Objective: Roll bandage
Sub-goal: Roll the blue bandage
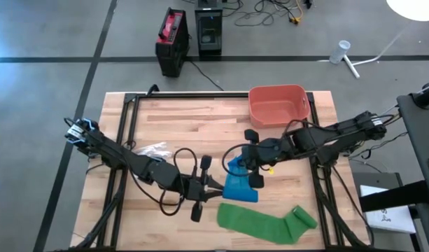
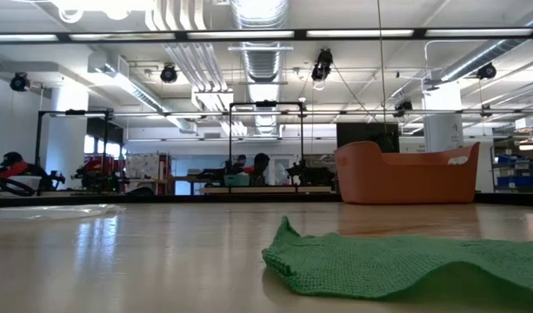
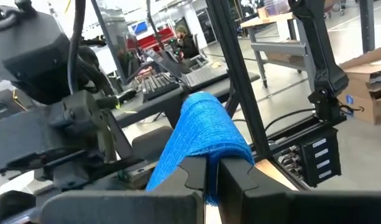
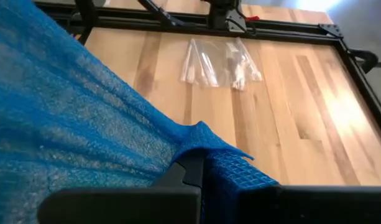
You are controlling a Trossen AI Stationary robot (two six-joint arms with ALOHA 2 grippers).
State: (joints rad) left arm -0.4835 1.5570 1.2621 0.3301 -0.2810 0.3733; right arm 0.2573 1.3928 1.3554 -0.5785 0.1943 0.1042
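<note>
Desk [image 1: 165, 119] first: we count one, bearing one orange bin [image 1: 278, 106] at its far edge. Nearer than the bin lie two bandages. We hold the blue bandage [image 1: 240, 183] between both arms, left end effector [image 1: 208, 185] and right end effector [image 1: 255, 166] each clamped shut on it, likely keeping it taut for rolling. One green bandage [image 1: 266, 222] waits nearer, loose.

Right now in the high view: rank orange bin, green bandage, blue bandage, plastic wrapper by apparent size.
1. Orange bin
2. Green bandage, longer than the bin but narrower; close call.
3. Blue bandage, partly hidden by the grippers.
4. Plastic wrapper, smallest, though its clear edges are hard to trace.
</note>
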